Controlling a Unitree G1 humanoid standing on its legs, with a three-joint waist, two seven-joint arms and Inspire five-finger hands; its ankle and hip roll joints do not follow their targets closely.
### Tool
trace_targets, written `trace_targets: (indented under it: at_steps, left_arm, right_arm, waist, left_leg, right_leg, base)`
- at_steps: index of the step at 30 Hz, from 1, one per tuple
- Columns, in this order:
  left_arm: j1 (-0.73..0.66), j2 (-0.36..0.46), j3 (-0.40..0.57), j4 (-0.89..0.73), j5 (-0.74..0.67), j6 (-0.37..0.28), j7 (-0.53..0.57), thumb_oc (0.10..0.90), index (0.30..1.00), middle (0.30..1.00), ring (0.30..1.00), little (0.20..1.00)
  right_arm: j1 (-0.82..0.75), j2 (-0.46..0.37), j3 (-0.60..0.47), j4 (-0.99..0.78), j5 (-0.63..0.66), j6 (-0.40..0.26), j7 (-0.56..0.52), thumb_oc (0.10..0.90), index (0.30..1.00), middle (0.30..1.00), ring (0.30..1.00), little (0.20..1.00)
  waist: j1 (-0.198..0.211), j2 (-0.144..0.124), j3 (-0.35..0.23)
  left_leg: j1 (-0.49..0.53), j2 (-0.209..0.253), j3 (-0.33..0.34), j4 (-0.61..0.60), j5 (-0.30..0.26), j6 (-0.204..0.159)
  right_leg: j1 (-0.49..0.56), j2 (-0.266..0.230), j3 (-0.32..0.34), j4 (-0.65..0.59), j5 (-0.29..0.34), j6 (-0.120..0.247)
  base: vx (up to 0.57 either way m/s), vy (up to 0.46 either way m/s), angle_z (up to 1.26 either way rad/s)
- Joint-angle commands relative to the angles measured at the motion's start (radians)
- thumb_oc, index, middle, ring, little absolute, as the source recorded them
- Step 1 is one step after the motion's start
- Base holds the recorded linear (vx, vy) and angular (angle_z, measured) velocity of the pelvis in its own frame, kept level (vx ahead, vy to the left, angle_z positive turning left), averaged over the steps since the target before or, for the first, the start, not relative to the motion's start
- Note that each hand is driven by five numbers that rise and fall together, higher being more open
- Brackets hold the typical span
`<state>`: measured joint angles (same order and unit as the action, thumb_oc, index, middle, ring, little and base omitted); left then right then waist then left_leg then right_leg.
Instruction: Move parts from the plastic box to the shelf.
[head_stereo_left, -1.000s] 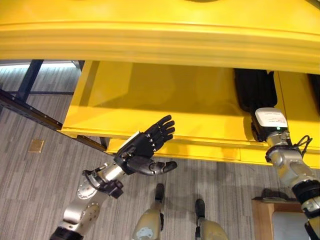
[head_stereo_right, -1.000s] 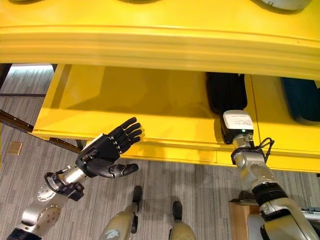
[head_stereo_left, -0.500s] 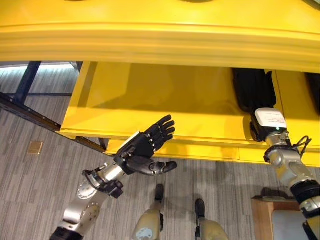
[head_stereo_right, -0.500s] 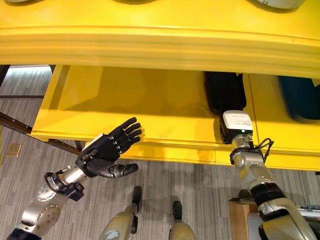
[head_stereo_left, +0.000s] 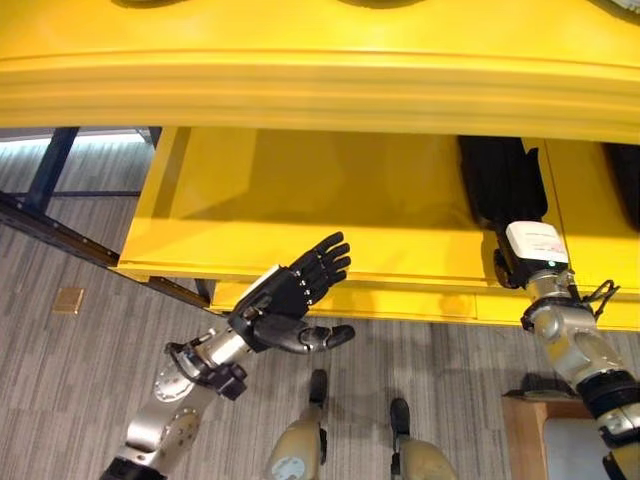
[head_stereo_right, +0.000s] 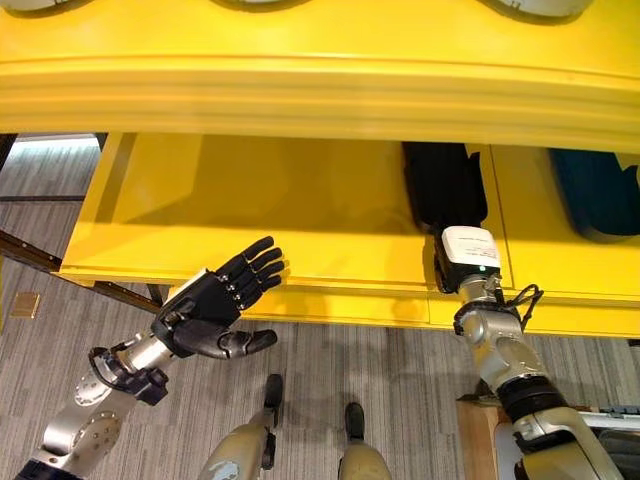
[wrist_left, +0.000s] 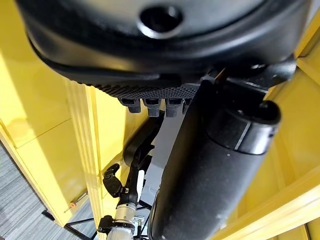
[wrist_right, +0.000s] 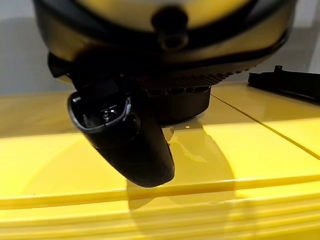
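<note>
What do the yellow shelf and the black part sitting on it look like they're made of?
The yellow shelf looks like painted sheet metal: glossy and smooth, with soft reflections and straight panel seams. The black part looks like matte moulded plastic or rubber, dull with rounded edges; which one is unclear.

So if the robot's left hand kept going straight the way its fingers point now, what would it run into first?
Probably the front edge of the yellow shelf. The left hand is open and its straight fingers point up and over that edge, though depth is hard to judge here.
</note>
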<state>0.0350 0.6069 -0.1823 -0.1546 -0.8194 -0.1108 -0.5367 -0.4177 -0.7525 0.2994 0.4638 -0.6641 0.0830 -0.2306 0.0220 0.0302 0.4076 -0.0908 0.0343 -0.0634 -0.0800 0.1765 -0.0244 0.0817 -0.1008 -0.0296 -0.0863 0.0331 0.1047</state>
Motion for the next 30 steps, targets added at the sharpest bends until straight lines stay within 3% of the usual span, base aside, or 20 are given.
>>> trace_targets:
  at_steps: [1, 7, 17, 30]
  left_arm:
    - [-0.01, -0.047, 0.043, -0.114, -0.038, -0.097, -0.031, 0.9, 1.0, 1.0, 1.0, 1.0]
    - [0.0, -0.051, 0.05, -0.123, -0.038, -0.094, -0.028, 0.9, 1.0, 1.0, 1.0, 1.0]
    - [0.0, -0.057, 0.039, -0.115, -0.038, -0.094, -0.023, 0.9, 1.0, 1.0, 1.0, 1.0]
    - [0.009, -0.044, 0.033, -0.109, -0.064, -0.109, -0.033, 0.9, 1.0, 1.0, 1.0, 1.0]
  right_arm:
    - [0.013, -0.025, 0.019, -0.037, 0.01, -0.003, -0.012, 0.9, 1.0, 1.0, 1.0, 1.0]
    - [0.052, -0.014, 0.004, -0.072, 0.016, -0.001, -0.019, 0.9, 1.0, 1.0, 1.0, 1.0]
    - [0.045, 0.007, -0.017, -0.027, 0.004, -0.05, -0.15, 0.9, 1.0, 1.0, 1.0, 1.0]
    - [0.035, -0.006, -0.027, 0.016, -0.041, -0.041, -0.249, 0.9, 1.0, 1.0, 1.0, 1.0]
  waist:
    - [0.0, -0.004, -0.074]
    - [-0.007, -0.003, -0.077]
    - [-0.007, 0.008, -0.08]
    - [-0.007, 0.02, -0.08]
  left_leg:
    - [0.049, 0.045, 0.07, 0.052, -0.166, -0.003]
    - [0.052, 0.044, 0.074, 0.051, -0.168, -0.003]
    - [0.054, 0.042, 0.072, 0.053, -0.171, -0.001]
    - [0.056, 0.038, 0.069, 0.052, -0.173, 0.0]
  right_leg:
    - [-0.115, 0.01, -0.019, 0.159, -0.073, -0.041]
    - [-0.115, 0.008, -0.016, 0.159, -0.072, -0.038]
    - [-0.114, 0.007, -0.016, 0.16, -0.075, -0.04]
    - [-0.114, 0.002, -0.018, 0.163, -0.077, -0.037]
  base:
    - [0.0, 0.0, 0.0]
    - [0.0, 0.0, 0.0]
    - [0.0, 0.002, -0.02]
    - [0.0, 0.0, 0.0]
